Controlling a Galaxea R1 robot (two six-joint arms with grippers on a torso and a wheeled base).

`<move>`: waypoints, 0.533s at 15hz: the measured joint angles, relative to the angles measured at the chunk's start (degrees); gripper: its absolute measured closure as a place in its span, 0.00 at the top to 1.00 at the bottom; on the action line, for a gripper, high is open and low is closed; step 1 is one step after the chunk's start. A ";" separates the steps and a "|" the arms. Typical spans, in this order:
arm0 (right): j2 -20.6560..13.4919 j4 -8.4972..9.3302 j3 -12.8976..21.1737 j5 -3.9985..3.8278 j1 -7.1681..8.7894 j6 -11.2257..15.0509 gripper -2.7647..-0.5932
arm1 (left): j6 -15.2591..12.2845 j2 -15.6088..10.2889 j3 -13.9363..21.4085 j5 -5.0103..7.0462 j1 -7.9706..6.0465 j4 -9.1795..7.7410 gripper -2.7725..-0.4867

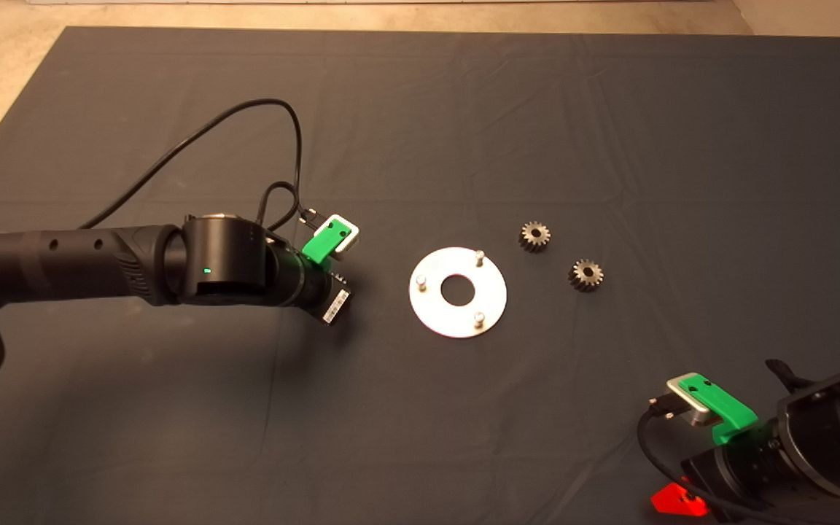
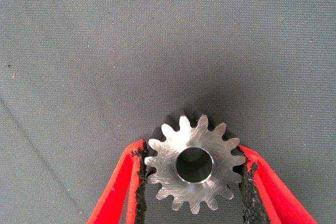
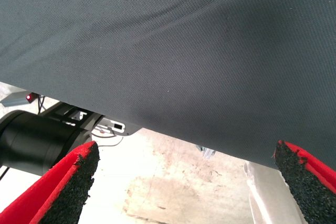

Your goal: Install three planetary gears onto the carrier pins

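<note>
Fingers point(image 2: 137, 179) of my left gripper point(image 2: 193, 182) pinch one gear point(image 2: 194, 163) only by its teeth, so it may tilt and jam on a carrier pin point(image 1: 421, 283) at 9 o'clock on the disc point(image 1: 431, 313).

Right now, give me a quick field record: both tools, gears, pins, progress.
left tool: shut on a gear, over the mat left of the disc
right tool: open, parked at the mat's lower right
loose gears: two, right of the disc
carrier pins: three, all bare
progress: none installed
</note>
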 joint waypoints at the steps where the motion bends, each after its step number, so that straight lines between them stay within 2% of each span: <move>1: 0.01 0.00 0.00 0.02 0.13 0.00 0.88 | 0.00 -0.24 0.00 -0.20 0.00 0.00 0.20; 8: -0.13 0.00 0.00 0.01 0.13 -0.02 0.88 | 1.12 -0.79 0.11 -0.39 0.00 0.02 0.16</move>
